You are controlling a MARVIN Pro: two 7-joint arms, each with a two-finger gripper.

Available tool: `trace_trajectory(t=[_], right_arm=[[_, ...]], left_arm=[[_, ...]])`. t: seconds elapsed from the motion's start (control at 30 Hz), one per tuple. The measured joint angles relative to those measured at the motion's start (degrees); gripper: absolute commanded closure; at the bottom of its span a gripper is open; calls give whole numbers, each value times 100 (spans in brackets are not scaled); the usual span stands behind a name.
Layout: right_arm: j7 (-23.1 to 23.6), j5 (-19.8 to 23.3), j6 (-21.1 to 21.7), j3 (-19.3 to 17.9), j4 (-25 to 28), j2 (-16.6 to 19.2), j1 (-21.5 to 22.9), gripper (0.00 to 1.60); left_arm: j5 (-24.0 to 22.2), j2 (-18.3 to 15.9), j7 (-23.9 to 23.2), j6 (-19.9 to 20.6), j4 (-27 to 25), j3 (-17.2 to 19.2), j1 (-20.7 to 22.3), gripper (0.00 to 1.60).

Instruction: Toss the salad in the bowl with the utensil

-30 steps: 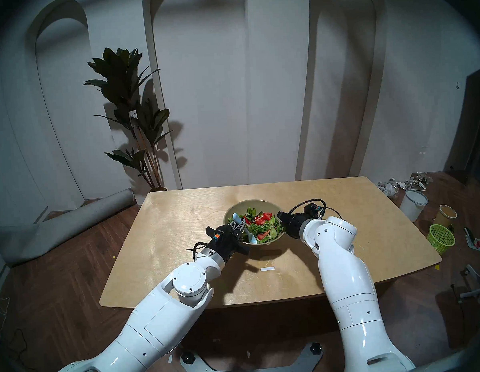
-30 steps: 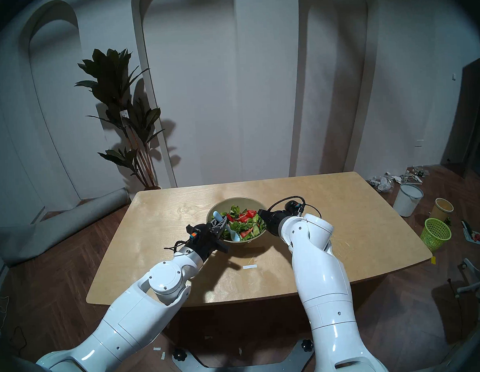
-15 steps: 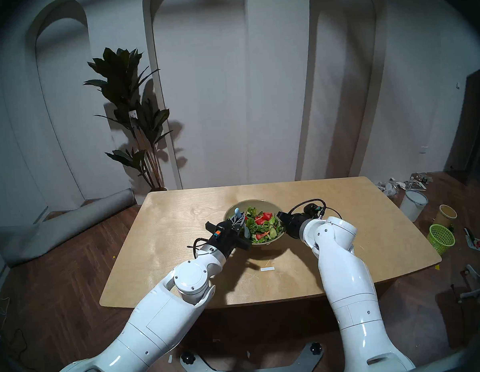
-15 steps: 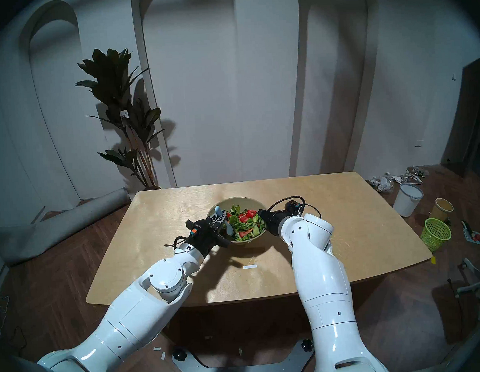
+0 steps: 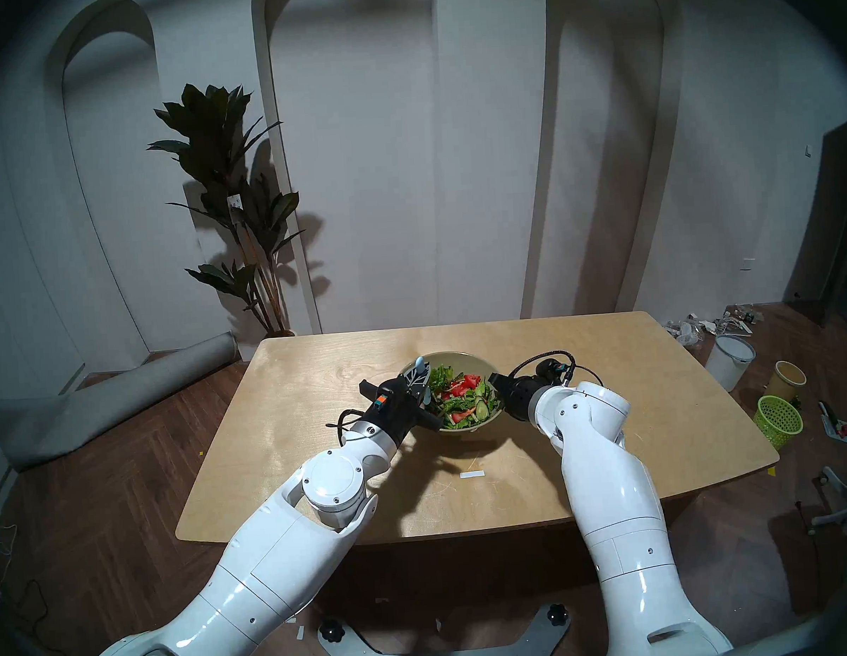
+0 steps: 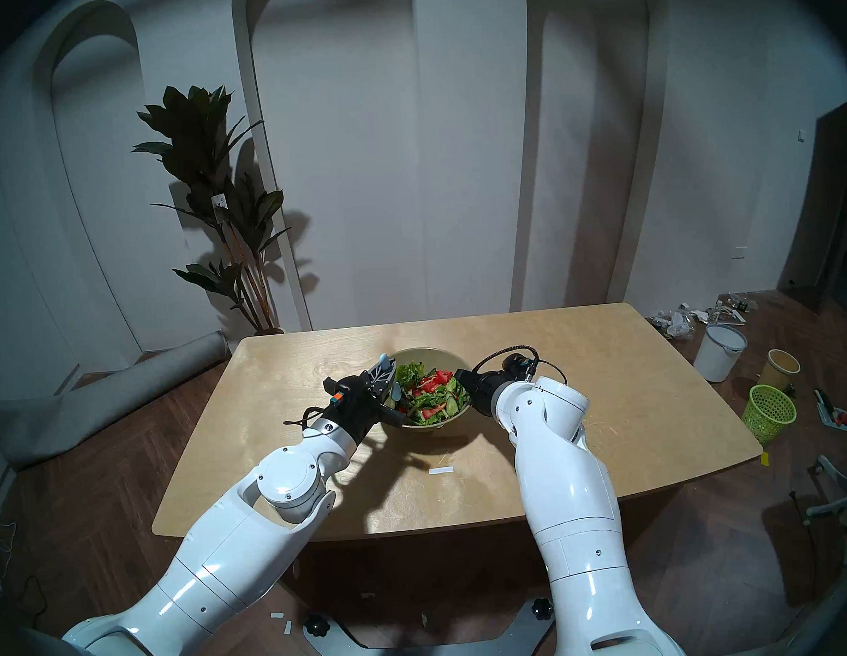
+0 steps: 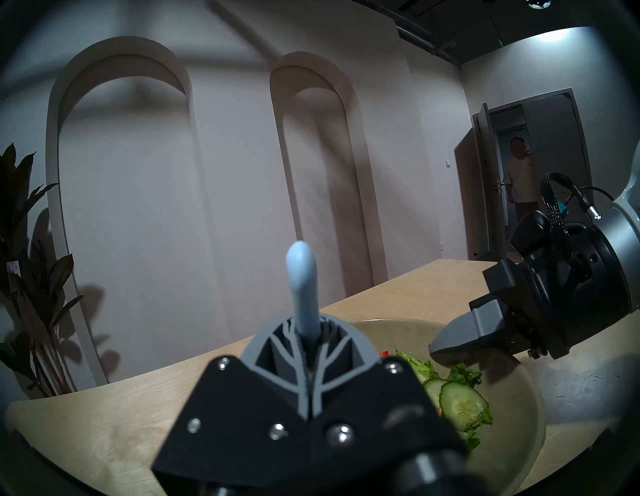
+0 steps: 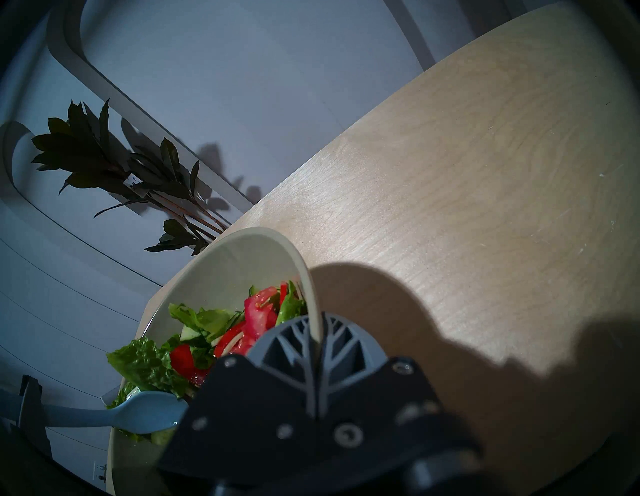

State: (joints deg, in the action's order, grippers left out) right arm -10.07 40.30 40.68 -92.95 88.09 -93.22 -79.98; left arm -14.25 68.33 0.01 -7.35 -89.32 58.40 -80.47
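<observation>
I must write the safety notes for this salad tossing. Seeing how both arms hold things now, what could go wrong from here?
1. The right gripper pinches only the thin rim of the bowl; a hard push could tilt or slip it.
2. The salad fills much of the bowl, so leaves may spill onto the table.
3. The left gripper holds the utensil by its slim handle; it might twist in the grip.

Glossy white arms (image 5: 277, 563), black wrists, grey tools (image 7: 304, 350)
</observation>
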Motion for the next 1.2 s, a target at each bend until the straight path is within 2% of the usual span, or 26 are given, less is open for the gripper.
trace_trajectory(t=[0.2,0.63,0.77,0.8,0.9,1.2], right_arm=[[0,0,0,0,0,0,0,160],[0,0,0,0,0,0,0,160],[0,0,0,0,0,0,0,160],[0,0,0,0,0,0,0,160],[0,0,0,0,0,0,0,160],[0,0,0,0,0,0,0,160]], left_arm=[[-152,-32,-98,139,-247,39,-3,160],[-183,-75,-216,90,-441,56,22,160],[-146,-74,-259,22,-388,53,51,160],[-31,-63,-360,-145,-178,41,139,160],[-20,-62,-368,-159,-159,41,147,160],[215,34,-555,-458,357,18,430,160]])
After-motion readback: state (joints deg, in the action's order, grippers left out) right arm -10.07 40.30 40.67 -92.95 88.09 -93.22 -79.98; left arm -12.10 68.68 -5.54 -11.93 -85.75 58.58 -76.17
